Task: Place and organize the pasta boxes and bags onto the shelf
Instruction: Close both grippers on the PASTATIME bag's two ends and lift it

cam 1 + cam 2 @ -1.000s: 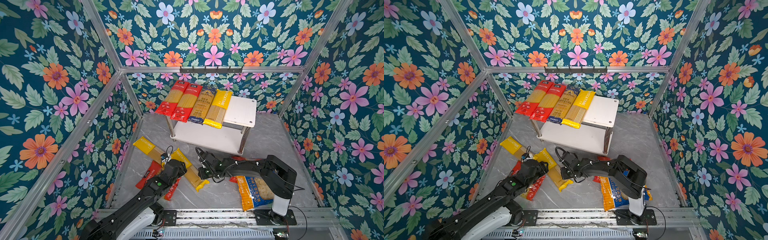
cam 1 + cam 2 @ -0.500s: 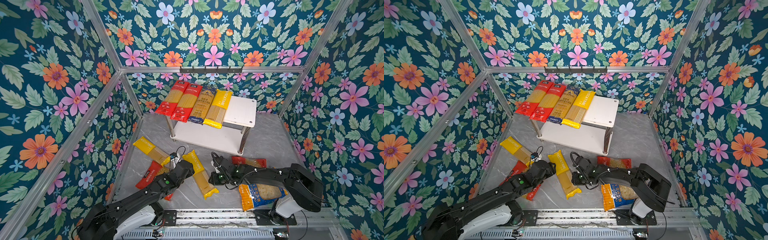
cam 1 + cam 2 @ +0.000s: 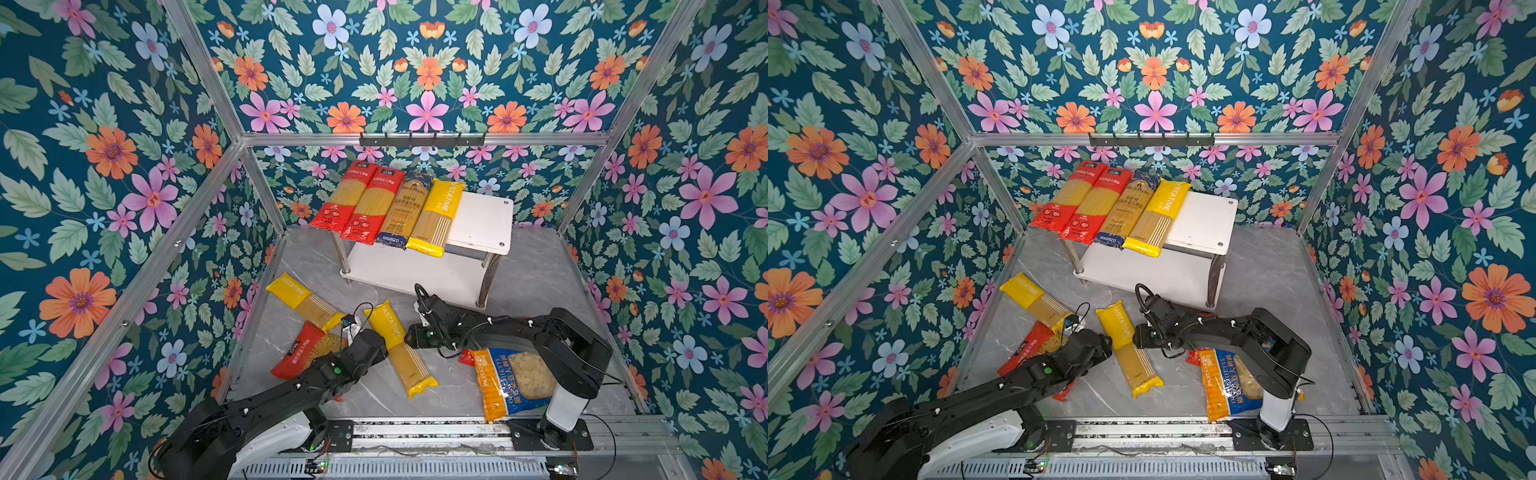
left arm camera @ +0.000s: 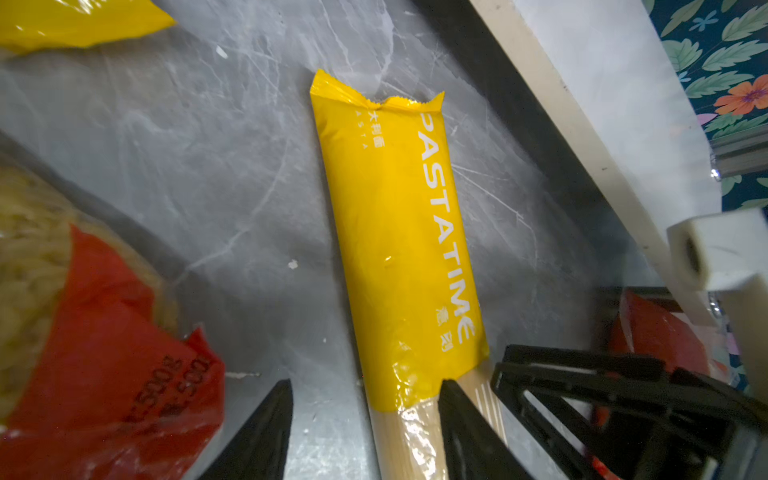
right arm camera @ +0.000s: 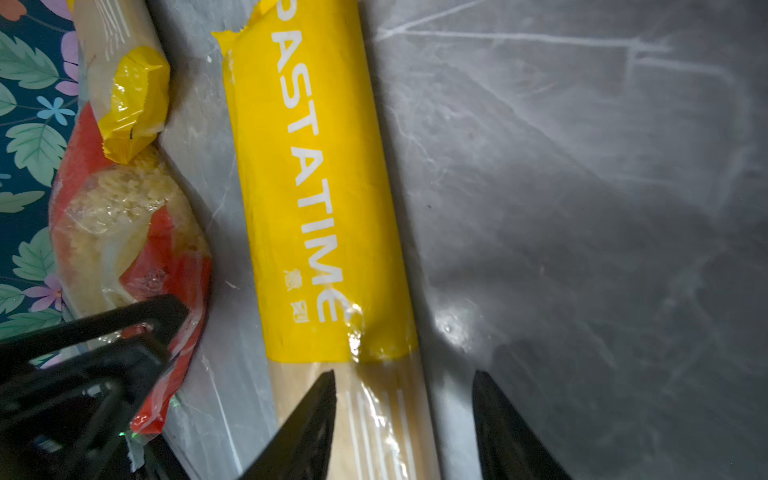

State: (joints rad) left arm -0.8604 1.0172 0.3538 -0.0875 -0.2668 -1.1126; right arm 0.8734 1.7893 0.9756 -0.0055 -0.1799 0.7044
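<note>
One PASTATIME pack (image 3: pixel 405 357), between left hand (image 4: pixel 365 380), right hand (image 5: pixel 405 372)

"PASTATIME" read in white on mid-floor pack (image 4: pixel 399 232), also on left floor pack (image 3: pixel 307 303) and shelf yellow pack (image 3: pixel 436 216). Navy pack (image 3: pixel 405 210) bore "SPAGHETTI" at its near end. Blue-orange bag (image 3: pixel 511 386): "PASTA" legible, rest unclear. Red bag (image 4: pixel 104 332): stamped digits, too blurred to read.
</note>
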